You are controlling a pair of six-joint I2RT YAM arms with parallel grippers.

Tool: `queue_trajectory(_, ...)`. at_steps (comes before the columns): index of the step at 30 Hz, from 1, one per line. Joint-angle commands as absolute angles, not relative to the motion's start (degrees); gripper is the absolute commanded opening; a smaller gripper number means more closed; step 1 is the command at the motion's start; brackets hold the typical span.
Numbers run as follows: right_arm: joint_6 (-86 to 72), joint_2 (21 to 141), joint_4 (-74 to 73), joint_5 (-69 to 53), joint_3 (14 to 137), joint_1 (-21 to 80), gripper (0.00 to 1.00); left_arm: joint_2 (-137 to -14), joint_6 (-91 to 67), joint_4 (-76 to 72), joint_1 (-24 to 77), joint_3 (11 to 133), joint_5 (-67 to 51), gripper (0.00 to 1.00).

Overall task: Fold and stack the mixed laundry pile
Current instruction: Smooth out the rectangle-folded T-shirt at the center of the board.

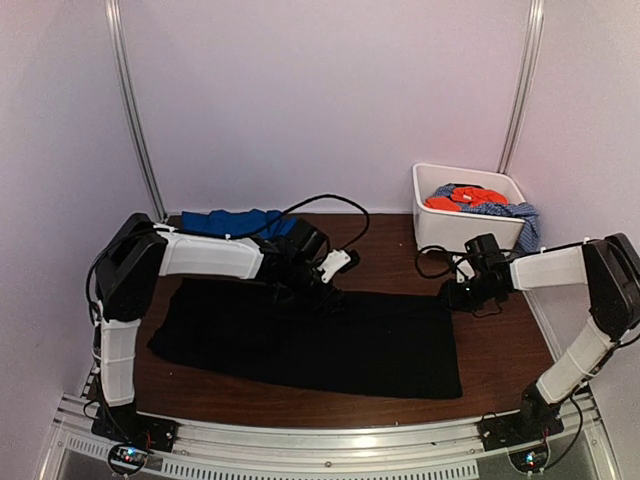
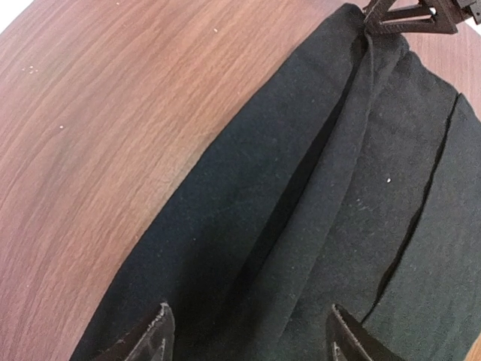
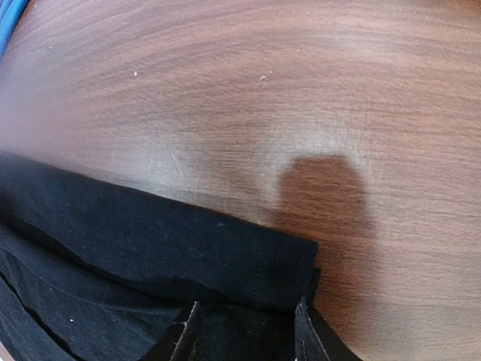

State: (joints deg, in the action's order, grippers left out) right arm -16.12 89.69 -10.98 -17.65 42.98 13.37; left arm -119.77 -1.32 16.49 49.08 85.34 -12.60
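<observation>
Brown surface (image 1: 500, 340): black garment (image 1: 320, 345) spread flat, folding apparently unfinished. Left hand (image 1: 322, 290) wide over its far edge; right hand (image 1: 458, 293) half-closed about its corner, grip uncertain. Blue garment (image 1: 235, 222) behind; orange-red garment (image 1: 460, 197), speckled garment (image 1: 510, 210) wait in tub (image 1: 432, 225).

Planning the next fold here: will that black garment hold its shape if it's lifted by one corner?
Probably not. The black garment lies flat with soft creases, so it should droop and bunch from a lifted corner. It looks thin, likely light. Pushed, it may slide or wrinkle on the smooth wooden table.
</observation>
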Motion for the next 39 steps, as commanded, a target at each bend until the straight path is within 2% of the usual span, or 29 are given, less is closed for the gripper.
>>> queue_trajectory(1, -16.9, 90.8, -12.5, -15.4, 44.2, 12.8, 0.43, -121.5, 1.1, 15.9, 49.0, 87.4, -12.9, 0.7)
queue_trajectory(3, -17.4, 90.9, -12.6, -14.8, 44.1, 12.8, 0.46, -121.6, 1.0, 15.9, 49.0, 87.5, -12.9, 0.7)
queue_trajectory(6, -17.4, 90.9, -12.4, -15.1, 44.0, 12.8, 0.44, -121.8, 0.9, 15.8, 49.0, 87.5, -13.1, 0.7)
queue_trajectory(9, -17.4, 90.3, -12.7, -15.2, 43.9, 12.8, 0.28, -122.1, 1.1, 15.9, 49.1, 87.6, -13.2, 0.7)
queue_trajectory(10, -17.5, 89.8, -12.8, -15.2, 43.7, 12.8, 0.26, -122.4, 1.2, 15.8, 49.1, 87.6, -13.4, 0.7)
queue_trajectory(19, -17.7, 86.5, -14.2, -15.7, 42.8, 12.9, 0.26, -124.6, 5.1, 16.8, 51.9, 88.3, -10.7, 0.72)
queue_trajectory(26, -18.1, 85.6, -14.1, -15.9, 41.8, 12.9, 0.19, -126.3, 7.0, 16.4, 52.7, 89.2, -7.6, 0.72)
queue_trajectory(32, -18.0, 85.2, -14.2, -15.9, 41.7, 12.9, 0.0, -126.6, 7.4, 15.8, 52.7, 89.4, -4.8, 0.64)
queue_trajectory(36, -18.2, 84.6, -14.2, -15.9, 41.7, 12.9, 0.0, -125.6, 8.1, 16.3, 52.7, 89.0, -2.0, 0.55)
queue_trajectory(39, -18.2, 83.8, -14.6, -15.5, 41.8, 12.9, 0.0, -122.9, 9.7, 16.6, 52.7, 86.8, -1.5, 0.55)
